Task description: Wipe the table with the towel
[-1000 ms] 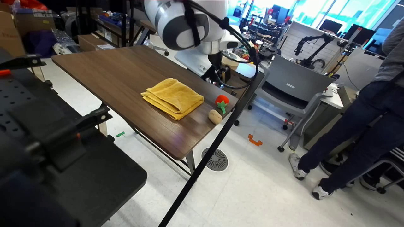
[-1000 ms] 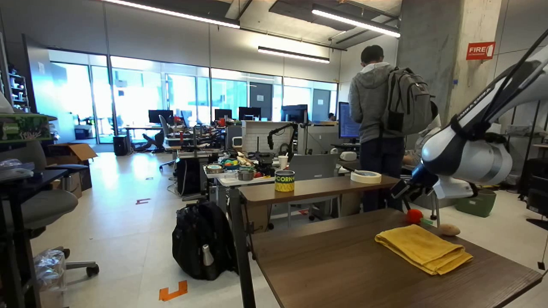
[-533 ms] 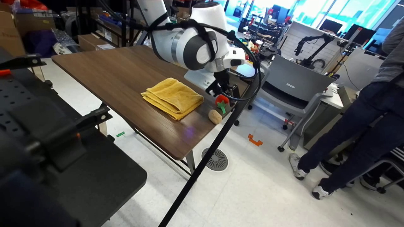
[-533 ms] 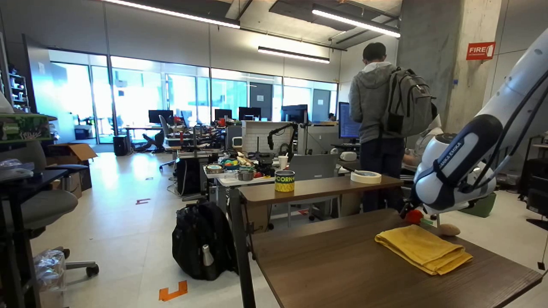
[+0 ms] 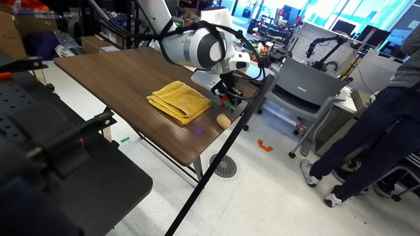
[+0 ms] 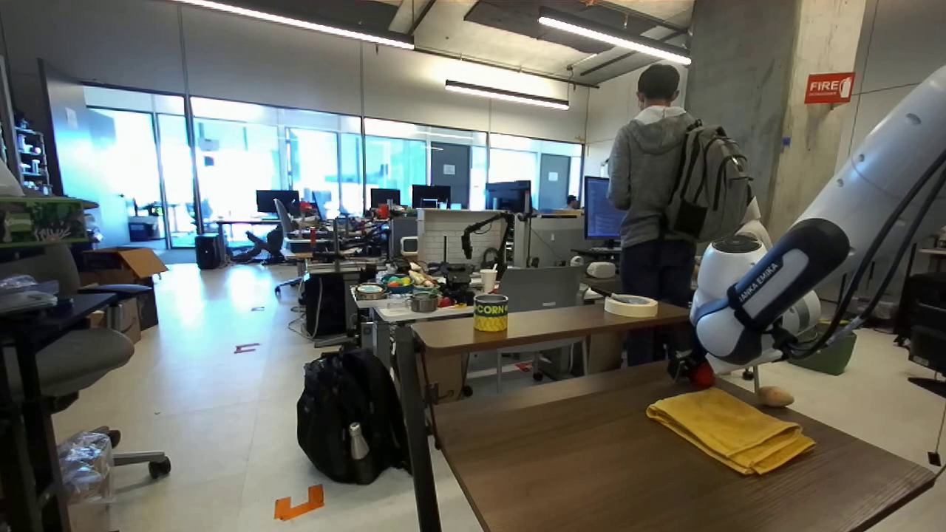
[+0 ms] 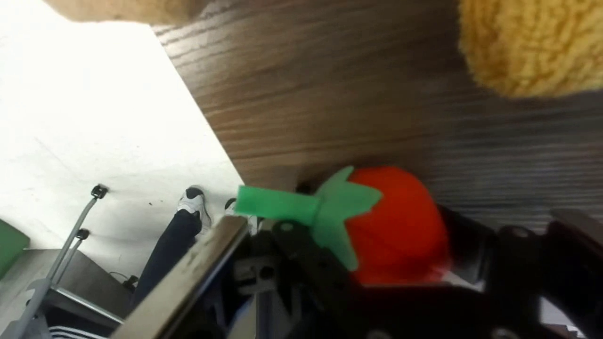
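The yellow towel [image 5: 180, 100] lies folded on the brown table [image 5: 108, 72], near its end; both exterior views show it, and a corner of the towel [image 7: 532, 47] fills the upper right of the wrist view. My gripper [image 5: 227, 99] is low over the table beside the towel, not touching it. Between its fingers sits a red toy tomato [image 7: 400, 226] with a green stem. In the wrist view a dark finger [image 7: 301, 249] presses along the tomato's stem side, and the opposite finger [image 7: 464, 235] borders its far side. The gripper is still partly open, closing around the tomato.
A beige potato-like ball [image 5: 223, 121] lies at the table's end edge, close to the tomato. A raised shelf [image 6: 554, 329] behind carries a corn can [image 6: 491, 314] and a tape roll [image 6: 632, 307]. A black cart [image 5: 111, 190] and a slanted black post [image 5: 210, 173] flank the table.
The arm has come down to the table end and its jaws are closing in around the tomato, which has shifted slightly and turned. Towel and beige ball have stayed in place.
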Controlling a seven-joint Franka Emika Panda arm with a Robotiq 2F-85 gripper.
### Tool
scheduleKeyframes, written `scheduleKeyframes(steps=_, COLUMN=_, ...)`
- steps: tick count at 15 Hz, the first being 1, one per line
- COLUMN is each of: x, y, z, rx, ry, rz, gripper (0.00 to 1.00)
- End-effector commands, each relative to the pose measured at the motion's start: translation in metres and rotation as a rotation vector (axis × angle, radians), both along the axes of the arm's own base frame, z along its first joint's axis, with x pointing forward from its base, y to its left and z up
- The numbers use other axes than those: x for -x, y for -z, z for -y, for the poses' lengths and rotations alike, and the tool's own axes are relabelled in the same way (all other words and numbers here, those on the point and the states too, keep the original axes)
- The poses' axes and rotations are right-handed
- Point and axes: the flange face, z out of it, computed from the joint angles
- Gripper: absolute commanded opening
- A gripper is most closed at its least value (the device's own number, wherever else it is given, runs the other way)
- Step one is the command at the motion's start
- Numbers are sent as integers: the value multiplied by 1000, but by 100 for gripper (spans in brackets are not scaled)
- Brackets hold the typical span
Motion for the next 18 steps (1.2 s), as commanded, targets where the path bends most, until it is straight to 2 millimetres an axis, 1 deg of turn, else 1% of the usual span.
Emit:
scheduleKeyframes(steps=1, x=-5, y=-3, z=-26, rx=-38, ry=-89, rz=8, gripper=21)
scheduleKeyframes(steps=2, x=-1, y=-9, z=-41, rx=-47, ry=-149, rz=28, gripper=15)
scheduleKeyframes(steps=3, x=3, y=-13, z=-60, rx=-65, ry=-209, rz=39, gripper=5)
scheduleKeyframes(steps=4, x=11, y=-17, z=-82, rx=-79, ry=-265, rz=56, gripper=0)
scheduleKeyframes(steps=6, x=19, y=-26, z=-125, rx=-119, ry=-380, rz=96, gripper=0)
scheduleKeyframes(steps=8, x=32, y=-36, z=-173, rx=-156, ry=-493, rz=143, gripper=1)
scheduleKeyframes(steps=11, x=60, y=-49, z=-262, rx=-210, ry=-665, rz=183, gripper=0)
scheduleKeyframes(steps=12, x=63, y=-49, z=-289, rx=-232, ry=-719, rz=184, gripper=0)
scheduleKeyframes(steps=13, x=63, y=-43, z=-315, rx=-247, ry=-773, rz=179, gripper=0)
scheduleKeyframes(steps=14, x=63, y=-40, z=-336, rx=-262, ry=-821, rz=162, gripper=0)
scheduleKeyframes(steps=15, x=61, y=-32, z=-353, rx=-261, ry=-847, rz=161, gripper=0)
scheduleKeyframes(steps=16, x=60, y=-27, z=-365, rx=-259, ry=-869, rz=163, gripper=0)
scheduleKeyframes(steps=18, x=49, y=-14, z=-374, rx=-221, ry=-878, rz=182, gripper=0)
